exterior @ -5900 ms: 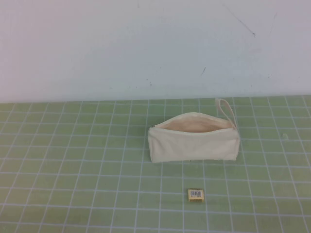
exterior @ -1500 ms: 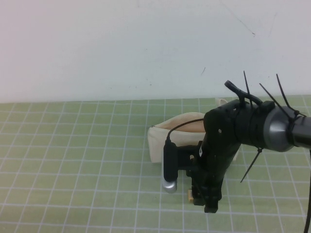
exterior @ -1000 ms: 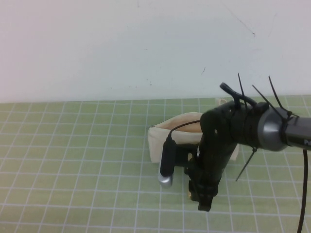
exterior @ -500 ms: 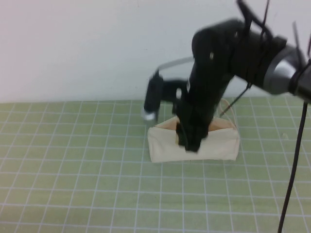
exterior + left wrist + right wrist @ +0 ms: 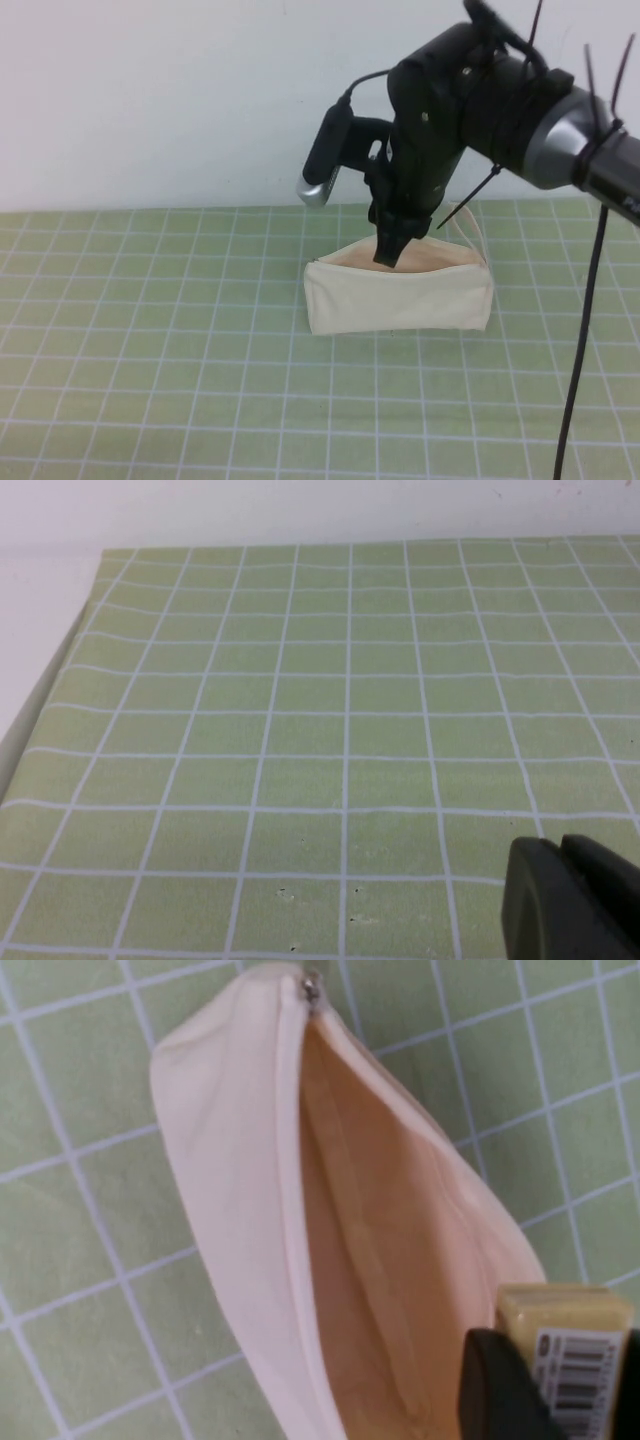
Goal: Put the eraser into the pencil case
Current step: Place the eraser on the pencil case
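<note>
The cream pencil case [image 5: 398, 297] lies on the green grid mat with its zip open; its mouth [image 5: 370, 1250] shows wide open in the right wrist view. My right gripper [image 5: 387, 252] hangs just above that opening, pointing down. It is shut on the yellow-tan eraser [image 5: 565, 1345] with the barcode label, held over the pouch's open edge. In the high view the eraser is hidden by the fingers. My left gripper [image 5: 560, 865] shows only in the left wrist view, fingers together and empty, above bare mat away from the pouch.
The pouch's thin loop strap [image 5: 467, 220] sticks up at its far right end. The mat's left edge [image 5: 40, 695] meets a white surface. A white wall stands behind the mat. A black cable [image 5: 580, 340] hangs from the right arm.
My right gripper closed on the eraser at the mat's front, lifted it and carried it back and up. It now hangs over the pouch's opening. The eraser's former spot is bare.
</note>
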